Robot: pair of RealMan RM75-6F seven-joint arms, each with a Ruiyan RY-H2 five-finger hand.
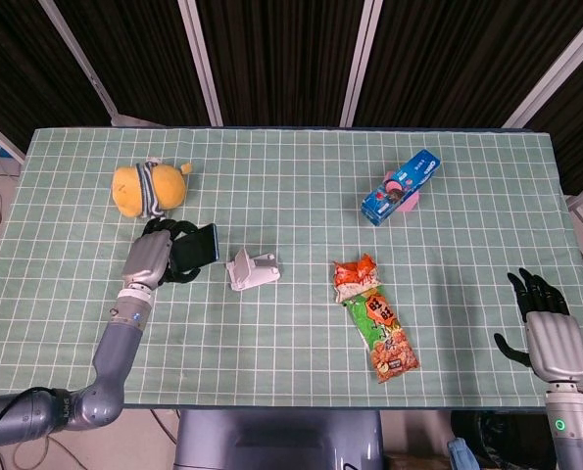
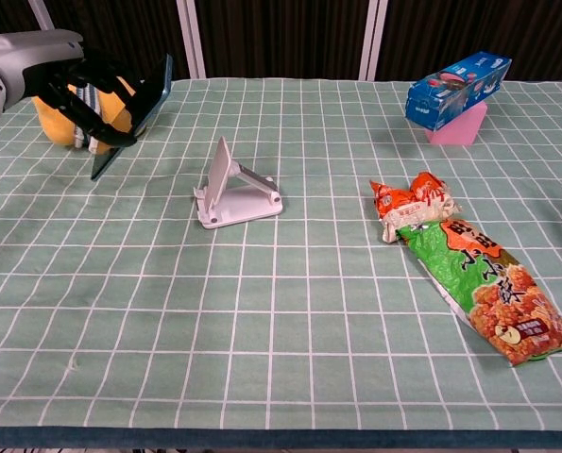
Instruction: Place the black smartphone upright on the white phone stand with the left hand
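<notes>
My left hand holds the black smartphone lifted off the table, tilted nearly on edge, just left of the white phone stand. The stand sits empty on the green checked cloth, its back plate leaning up. My right hand hangs open at the table's near right edge, holding nothing; the chest view does not show it.
A yellow plush toy lies behind my left hand. A blue box on a pink block stands at the back right. Two snack bags lie right of the stand.
</notes>
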